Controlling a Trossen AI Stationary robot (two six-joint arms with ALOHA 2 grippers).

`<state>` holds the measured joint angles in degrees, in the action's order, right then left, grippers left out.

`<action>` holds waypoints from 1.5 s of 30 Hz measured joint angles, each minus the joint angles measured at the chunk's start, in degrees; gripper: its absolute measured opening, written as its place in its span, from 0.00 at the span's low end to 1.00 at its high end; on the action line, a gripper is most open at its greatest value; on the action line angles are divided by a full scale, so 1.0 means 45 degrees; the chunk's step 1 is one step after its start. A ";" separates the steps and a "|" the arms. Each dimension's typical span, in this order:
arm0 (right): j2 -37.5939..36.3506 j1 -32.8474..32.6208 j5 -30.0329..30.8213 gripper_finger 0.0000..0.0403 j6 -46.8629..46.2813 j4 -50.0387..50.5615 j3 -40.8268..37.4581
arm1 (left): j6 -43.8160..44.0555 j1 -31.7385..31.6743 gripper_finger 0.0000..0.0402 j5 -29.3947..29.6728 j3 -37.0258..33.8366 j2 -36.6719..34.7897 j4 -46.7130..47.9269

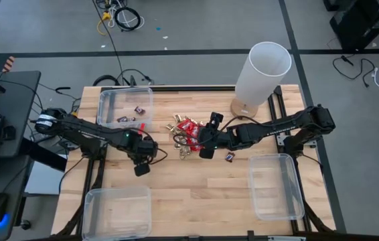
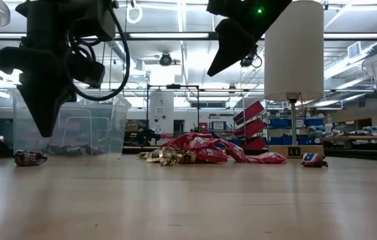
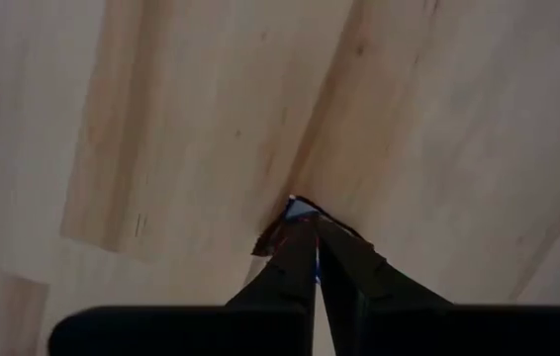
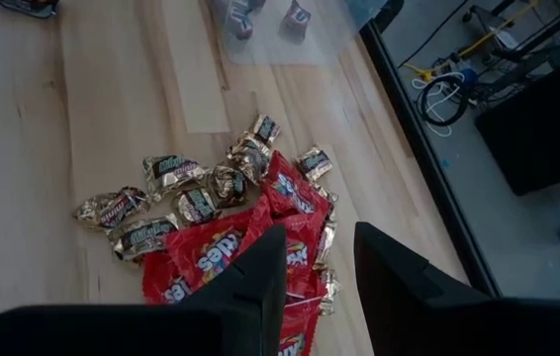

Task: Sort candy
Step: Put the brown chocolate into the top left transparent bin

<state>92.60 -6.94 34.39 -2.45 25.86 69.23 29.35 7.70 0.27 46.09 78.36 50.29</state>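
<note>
Both arms are matte black, built of slim tubular links joined by thicker rounded joints. The left arm (image 1: pixel 89 134) carries a loop of black cable near its wrist and a small green light. The right arm (image 1: pixel 276 125) has pale lettering along its forearm link and a green light too. Each end effector has two flat, tapering black fingers (image 4: pixel 250 287).
</note>
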 joint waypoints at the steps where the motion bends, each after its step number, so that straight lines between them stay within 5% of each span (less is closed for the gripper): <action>1: 0.0000 0.0000 0.0000 0.27 0.0007 0.0010 0.0000 | 0.0096 -0.0029 0.07 0.0011 0.0000 -0.0001 0.0018; 18: 0.0000 0.0000 -0.0007 0.27 0.0007 0.0292 0.0000 | 0.0394 -0.0073 0.29 0.0591 -0.0165 -0.0004 -0.0058; 29: -0.0005 0.0124 -0.0010 0.27 -0.0114 0.0250 -0.0604 | 0.0946 -0.0067 0.30 0.1628 -0.0165 -0.0004 -0.0433; 45: -0.0005 0.0408 -0.0005 0.27 -0.0359 -0.0871 -0.1816 | 0.1546 0.0173 0.30 0.0784 -0.0754 -0.0004 -0.0621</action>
<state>92.58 -5.10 34.37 -4.06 21.94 61.06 36.31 8.48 3.80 42.69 78.35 47.49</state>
